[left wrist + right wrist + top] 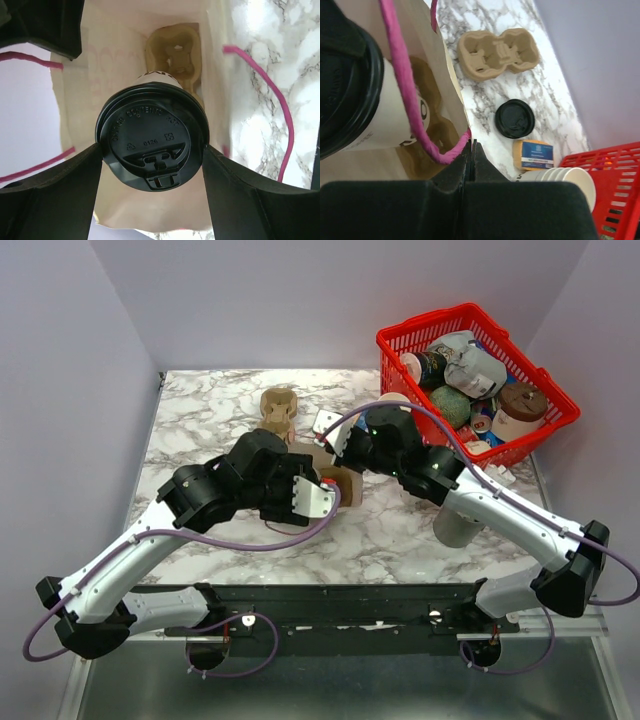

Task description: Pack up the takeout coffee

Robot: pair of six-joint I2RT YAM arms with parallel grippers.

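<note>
**Coffee gripped at the bag's mouth, right claw pinching the rim**

On my left wrist feed the takeout coffee [150, 135] fills the middle of the view, its black lid facing the camera. The left gripper [152, 155] is clamped on it, one finger [65, 190] against each side of the lid's rim. Behind the cup I see the open mouth of a cream paper bag [115, 50], and deep inside it a brown cup carrier [175, 50]. The cup's white body points down into the bag. I cannot tell from either wrist view whether its base touches the carrier or hangs clear of it.

The right gripper [471, 150] has its fingers pressed together on the bag's edge, right where a pink handle [405, 85] loops down to the paper. From that camera the coffee shows at the left, inside the bag's opening, with the carrier behind it.

On the marble table [485, 15] beyond the bag lie a second carrier [497, 52], a loose black lid [515, 118] and, just beside that lid, a small blue and orange card [534, 154]. A stack of white cups [565, 177] lies on its side near the red basket [615, 190].

In the overhead view both arms meet at mid-table and hide most of the bag.
</note>
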